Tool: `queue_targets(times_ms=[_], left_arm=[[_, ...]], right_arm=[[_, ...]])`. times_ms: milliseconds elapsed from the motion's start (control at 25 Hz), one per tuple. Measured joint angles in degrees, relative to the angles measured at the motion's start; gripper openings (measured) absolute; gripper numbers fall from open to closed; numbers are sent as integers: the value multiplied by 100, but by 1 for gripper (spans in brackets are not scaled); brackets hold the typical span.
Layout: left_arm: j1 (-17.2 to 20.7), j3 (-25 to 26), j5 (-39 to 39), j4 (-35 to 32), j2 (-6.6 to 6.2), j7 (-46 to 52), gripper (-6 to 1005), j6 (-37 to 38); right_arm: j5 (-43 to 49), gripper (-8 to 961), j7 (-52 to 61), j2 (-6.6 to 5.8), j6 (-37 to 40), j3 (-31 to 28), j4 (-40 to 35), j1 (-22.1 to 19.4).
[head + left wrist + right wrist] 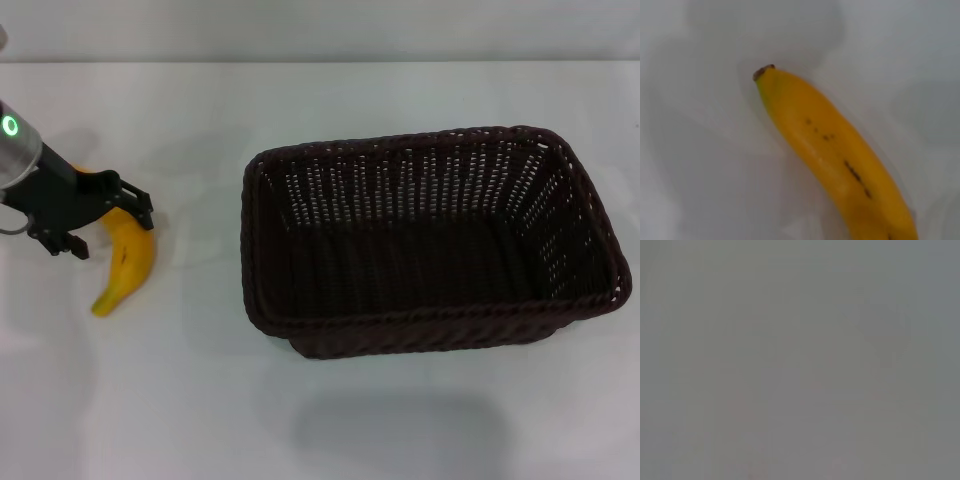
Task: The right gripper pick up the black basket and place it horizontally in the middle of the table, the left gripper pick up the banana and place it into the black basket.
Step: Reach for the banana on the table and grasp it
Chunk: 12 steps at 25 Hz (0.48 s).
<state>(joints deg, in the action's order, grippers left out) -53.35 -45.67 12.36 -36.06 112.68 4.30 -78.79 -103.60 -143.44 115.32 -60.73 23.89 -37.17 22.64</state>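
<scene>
Banana (127, 262) lies on the table (180, 400) at far left, well apart from the basket (430, 240), which already sits lengthwise mid-table, so I judge only the banana step is left. Left gripper (100, 222) is right over the banana's far end, fingers spread to either side of it, not clamped as far as I can tell; long axis runs from under the claw toward me, near end tipped slightly left, and the wrist view shows the dark tip clear. Right gripper isn't in view; its wrist view shows nothing.
</scene>
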Motion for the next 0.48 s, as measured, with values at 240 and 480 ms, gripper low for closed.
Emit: queue_targets(times_ms=[240, 480], left_arm=[[0, -4, -3, 2, -18, -87, 727, 31], [31, -4, -9, 11, -18, -170, 720, 63]], right_arm=[[0, 783, 0, -2, 9, 18, 8, 19], [0, 783, -1, -2, 21, 53, 9, 21]])
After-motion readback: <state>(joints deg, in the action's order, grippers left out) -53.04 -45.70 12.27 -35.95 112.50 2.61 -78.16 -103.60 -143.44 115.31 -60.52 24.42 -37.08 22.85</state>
